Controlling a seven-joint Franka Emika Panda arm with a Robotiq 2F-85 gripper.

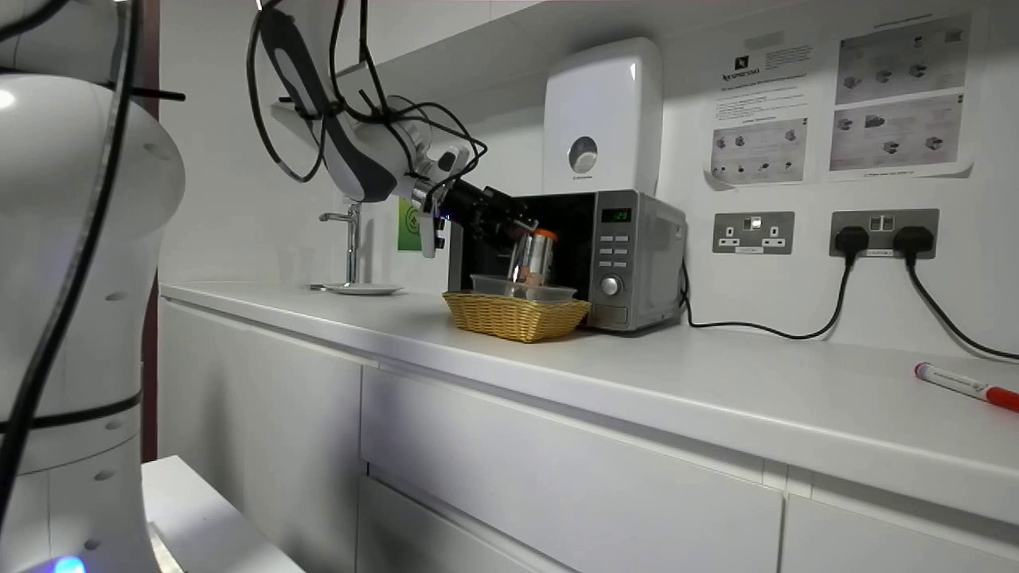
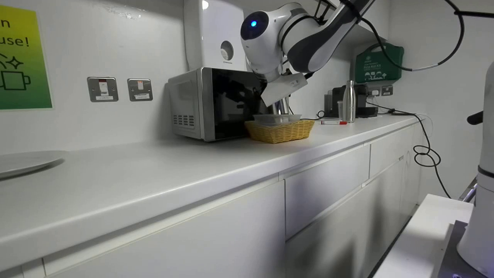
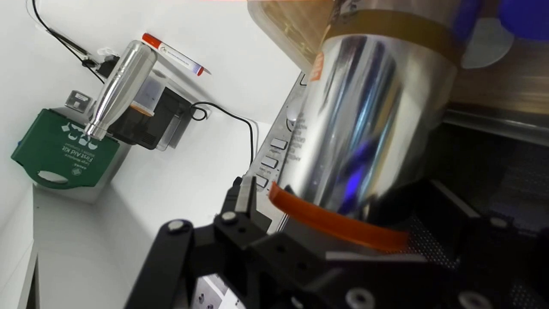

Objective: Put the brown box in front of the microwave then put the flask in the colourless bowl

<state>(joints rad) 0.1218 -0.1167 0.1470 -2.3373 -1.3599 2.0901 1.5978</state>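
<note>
The brown box [image 1: 517, 320], a yellow wicker basket, stands on the counter before the silver-grey microwave [image 1: 657, 259], as both exterior views show. Inside the basket sits the colourless bowl [image 2: 266, 120]. The flask [image 1: 532, 260], a shiny silver cylinder with an orange rim, stands in the bowl, leaning slightly; the bowl's wall partly covers its base. My gripper [image 3: 351, 195] is at the flask's upper end, jaws spread wide to either side of the orange rim. In the wrist view a gap shows between the left finger [image 3: 245, 195] and the flask; the right finger's contact is too dark to judge.
The dark microwave door is close behind the gripper, with a white dispenser [image 1: 603, 119] on top of the oven. Farther along the counter are a red marker [image 2: 334, 122], a steel bottle [image 2: 349, 102] and a black machine. A plate [image 2: 31, 160] lies at the opposite end.
</note>
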